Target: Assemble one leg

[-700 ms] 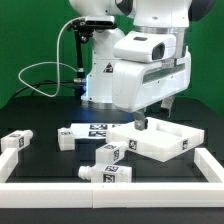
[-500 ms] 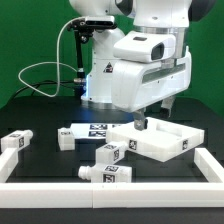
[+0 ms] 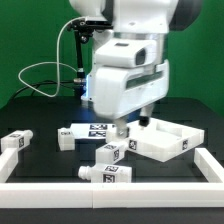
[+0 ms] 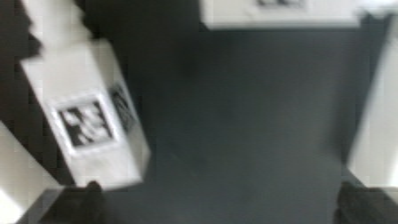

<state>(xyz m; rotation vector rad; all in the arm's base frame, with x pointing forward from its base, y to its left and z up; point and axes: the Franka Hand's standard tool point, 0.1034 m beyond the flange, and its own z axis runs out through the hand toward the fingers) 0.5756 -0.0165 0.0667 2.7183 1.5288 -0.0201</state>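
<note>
Three white legs with tag markers lie on the dark table: one at the exterior view's far left [image 3: 17, 142] and two near the front middle [image 3: 115, 152] [image 3: 105, 172]. A longer white tagged piece [image 3: 82, 132] lies behind them; I cannot tell if it is a leg or the marker board. My gripper [image 3: 120, 129] hangs just above the table between the front legs and the white tray-shaped part [image 3: 168, 140]. In the wrist view the gripper [image 4: 222, 205] is open and empty over dark table, with a blurred tagged white block [image 4: 80, 105] beside one finger [image 4: 71, 200].
A white rail [image 3: 110, 192] runs along the table's front edge, with another [image 3: 210, 165] at the exterior view's right. A white cable [image 3: 45, 70] loops behind the arm's base. Another white tagged piece [image 4: 285, 10] shows at the wrist view's edge.
The arm has swung toward the exterior view's left. The gripper moved from over the tray-shaped part's near corner to over the gap between that part and the front legs. No part has moved.
</note>
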